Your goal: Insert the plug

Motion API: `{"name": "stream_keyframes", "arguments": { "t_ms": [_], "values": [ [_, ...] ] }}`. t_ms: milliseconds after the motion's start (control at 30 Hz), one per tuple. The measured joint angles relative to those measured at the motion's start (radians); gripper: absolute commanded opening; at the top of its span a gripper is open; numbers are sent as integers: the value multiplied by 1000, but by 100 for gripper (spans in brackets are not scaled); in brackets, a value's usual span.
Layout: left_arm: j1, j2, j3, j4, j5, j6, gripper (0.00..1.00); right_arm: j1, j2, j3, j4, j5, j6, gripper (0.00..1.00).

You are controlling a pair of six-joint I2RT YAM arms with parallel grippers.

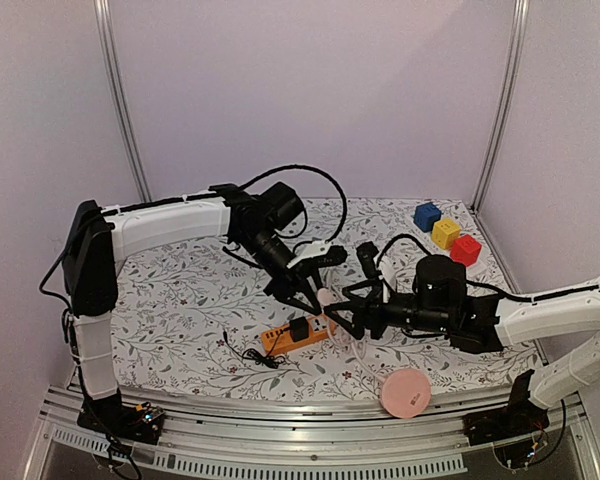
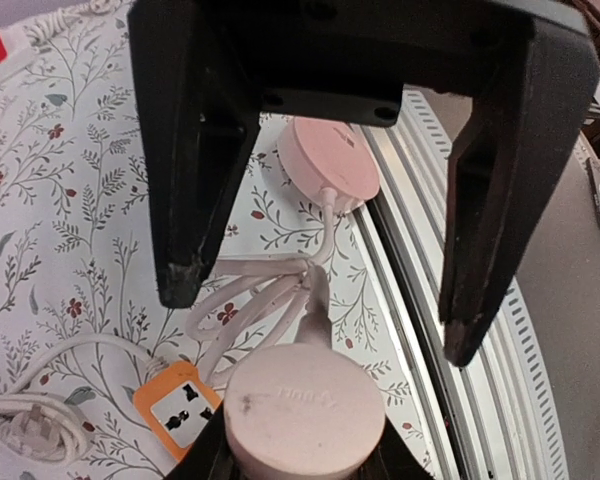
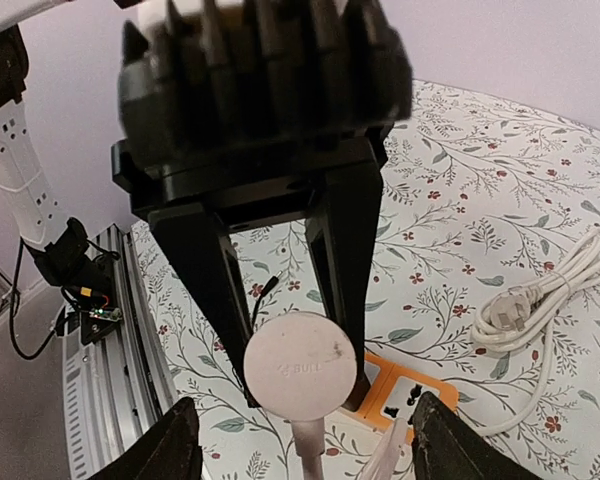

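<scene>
Plug (image 3: 300, 365), round and pale, hangs well above the orange power strip (image 3: 420, 385), clamped in the left end effector. The right end effector (image 2: 320, 320) straddles it, fingers apart. Likely light, rigid and smooth, its soft cable may tug; the body's flanks look best to grip.

In the air – a pale pink round plug (image 3: 300, 365); lying flat beneath it, an orange power strip (image 1: 277, 340).
I see the plug's smooth disc face turned to both wrist cameras, faint lettering on it, its stem pointing down into a looping white cord (image 2: 250, 300) – the strip's end socket shows just beside the disc.
</scene>
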State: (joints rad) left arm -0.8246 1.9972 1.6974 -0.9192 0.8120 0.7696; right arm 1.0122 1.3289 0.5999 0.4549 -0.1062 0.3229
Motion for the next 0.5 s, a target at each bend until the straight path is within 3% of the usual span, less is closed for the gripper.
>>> {"name": "stream_keyframes", "arguments": {
  "t_ms": [33,100,133,300,500],
  "values": [
    [0,0,0,-3,-2,2,0,0,-11,-3,2,-2,0,79],
    [0,0,4,-10,-4,5,0,-5,-27,-3,5,-12,2,98],
    [0,1,7,-15,-5,7,0,-12,-30,-3,9,-28,8,99],
    [0,2,32,-42,-5,21,0,-77,4,19,17,-132,25,97],
    [-2,2,38,-58,-5,32,0,-101,53,38,27,-212,-16,83]
  ]
}}
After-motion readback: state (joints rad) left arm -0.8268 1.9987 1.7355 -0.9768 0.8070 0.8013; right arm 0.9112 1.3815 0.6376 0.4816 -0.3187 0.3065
